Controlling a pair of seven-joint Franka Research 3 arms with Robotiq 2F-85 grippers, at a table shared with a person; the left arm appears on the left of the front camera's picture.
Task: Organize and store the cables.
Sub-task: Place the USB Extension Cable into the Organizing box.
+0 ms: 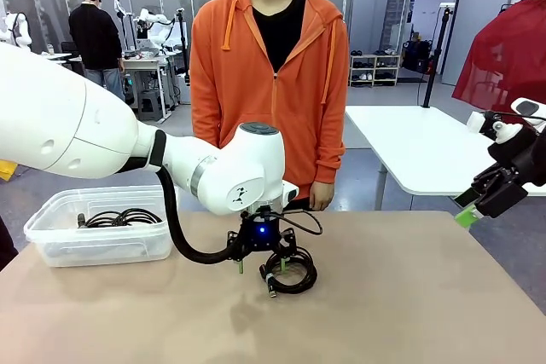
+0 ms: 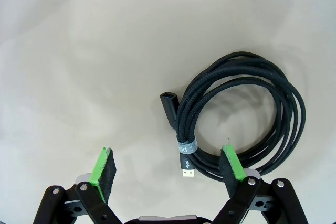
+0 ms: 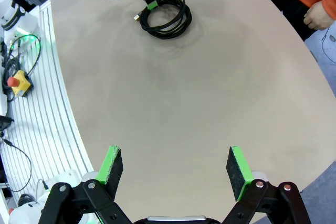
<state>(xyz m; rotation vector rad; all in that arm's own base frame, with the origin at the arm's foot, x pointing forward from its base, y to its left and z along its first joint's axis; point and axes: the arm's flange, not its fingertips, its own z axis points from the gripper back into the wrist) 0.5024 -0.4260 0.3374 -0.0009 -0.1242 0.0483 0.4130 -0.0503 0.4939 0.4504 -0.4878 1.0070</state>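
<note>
Your left end effector (image 1: 261,260) hangs low over the middle of the tan worktop (image 1: 409,296), jaws spread wide and holding nothing; in the left wrist view (image 2: 168,169) you see both green pads apart, one pad (image 2: 231,162) sitting over the near edge of the coiled cable (image 2: 241,114), the other pad (image 2: 102,166) over bare worktop. That coiled cable (image 1: 290,270) is a black braided loop lying flat on the worktop, bound with a grey strap (image 2: 185,147), with a USB plug (image 2: 187,170) sticking out beside the strap and a black socket end (image 2: 169,100) lying just outside the loop. From the right wrist view you get the same coil (image 3: 168,17) far across the worktop with the left arm's finger right at its edge. Your right end effector (image 1: 478,202) is up off the worktop at the right side, well apart from the coil, jaws wide and empty (image 3: 170,169). A clear plastic bin (image 1: 102,240) stands at the left of the worktop with more black cables (image 1: 119,217) coiled inside it. A person in an orange hoodie (image 1: 269,83) stands at the far side, one hand (image 1: 321,196) down near the worktop edge, not touching anything you can make out
</note>
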